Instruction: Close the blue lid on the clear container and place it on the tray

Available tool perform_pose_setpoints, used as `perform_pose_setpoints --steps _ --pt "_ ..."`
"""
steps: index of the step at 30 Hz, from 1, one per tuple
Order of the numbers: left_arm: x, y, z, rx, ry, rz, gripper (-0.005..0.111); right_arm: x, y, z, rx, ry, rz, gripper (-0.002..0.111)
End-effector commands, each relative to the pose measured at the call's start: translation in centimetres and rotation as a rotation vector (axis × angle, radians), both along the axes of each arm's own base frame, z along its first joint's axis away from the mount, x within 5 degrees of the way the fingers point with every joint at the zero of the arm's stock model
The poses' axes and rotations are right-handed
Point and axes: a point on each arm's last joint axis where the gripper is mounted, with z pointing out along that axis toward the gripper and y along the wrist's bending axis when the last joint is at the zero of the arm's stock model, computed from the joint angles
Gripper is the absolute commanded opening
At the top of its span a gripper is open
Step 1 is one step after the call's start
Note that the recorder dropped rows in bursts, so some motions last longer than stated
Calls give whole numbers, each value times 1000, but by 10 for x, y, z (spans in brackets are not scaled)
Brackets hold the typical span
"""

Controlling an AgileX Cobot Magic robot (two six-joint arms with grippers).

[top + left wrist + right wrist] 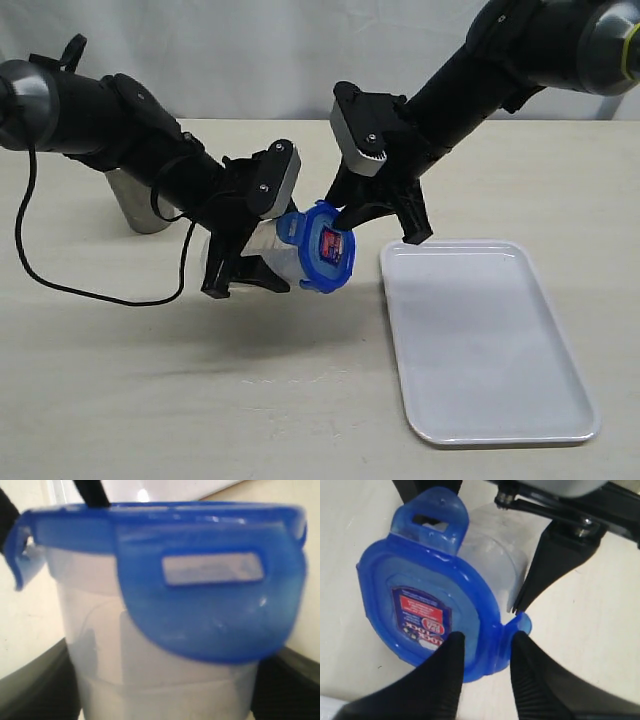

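Blue lid (325,247) sits on the mouth of the clear container (282,250), sticker (422,615) facing out. Container is tipped onto its side and held off the surface (150,400), with left gripper (243,278) jaws clenched around its body. Right gripper (487,642) jaws straddle 1 flap tab (517,625) at the lid edge; can't tell if clamped or just touching. White tray (480,330) lies flat just right of the lid, apart from it. Steel cup (140,212) stands behind the left arm.
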Motion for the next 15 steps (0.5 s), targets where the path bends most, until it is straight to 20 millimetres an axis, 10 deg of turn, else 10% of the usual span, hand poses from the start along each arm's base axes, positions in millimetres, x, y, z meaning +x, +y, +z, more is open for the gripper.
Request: perform_pose_setpoints --steps 1,15 --pt "9 -19 28 -192 -41 123 0 -21 27 -6 124 181 74 40" --pt "9 -19 28 -192 -41 123 0 -27 44 -31 71 240 102 43"
